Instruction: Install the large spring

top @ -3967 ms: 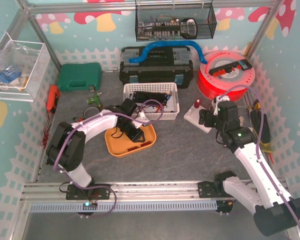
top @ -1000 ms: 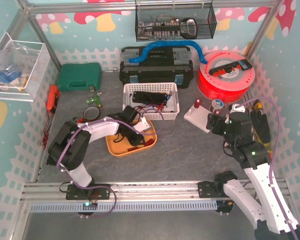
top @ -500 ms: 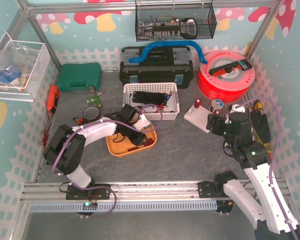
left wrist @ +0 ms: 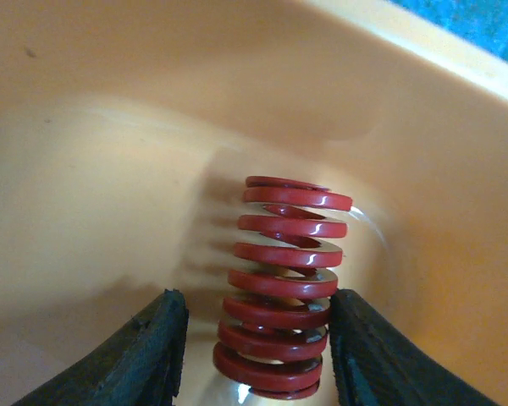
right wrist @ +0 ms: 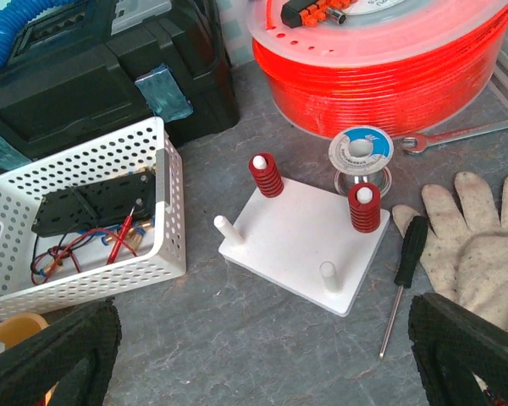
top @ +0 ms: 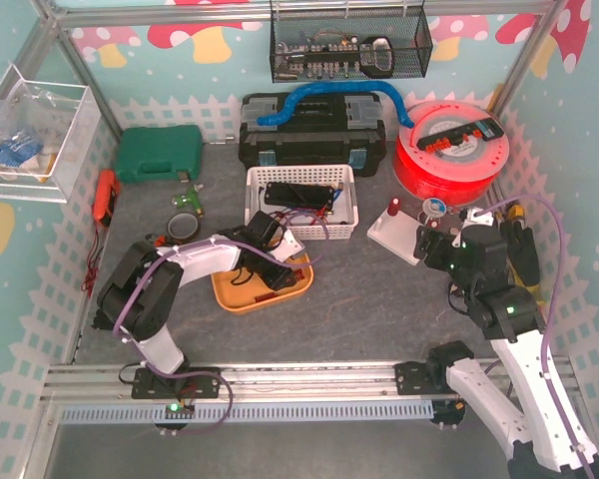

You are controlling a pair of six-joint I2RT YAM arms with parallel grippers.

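Note:
A large red spring [left wrist: 284,288] lies in the orange tray [left wrist: 110,127]. My left gripper [left wrist: 258,355] is down in the tray [top: 230,292] with its jaws on either side of the spring. The right finger touches the coils and a gap shows at the left finger. My right gripper [right wrist: 262,355] is wide open and empty, above the table short of the white peg board [right wrist: 300,245]. Two red springs [right wrist: 266,175] [right wrist: 364,207] sit on its far pegs. The two near pegs [right wrist: 225,228] [right wrist: 327,275] are bare.
A white basket [right wrist: 165,211] with cables stands left of the board. A black toolbox [top: 314,135], a red tubing spool [top: 449,150], a tape roll [right wrist: 361,152], a screwdriver [right wrist: 406,262] and a glove [right wrist: 474,237] lie around it.
The right arm has pulled back from the peg board towards the near right. The left gripper has shifted slightly within the orange tray.

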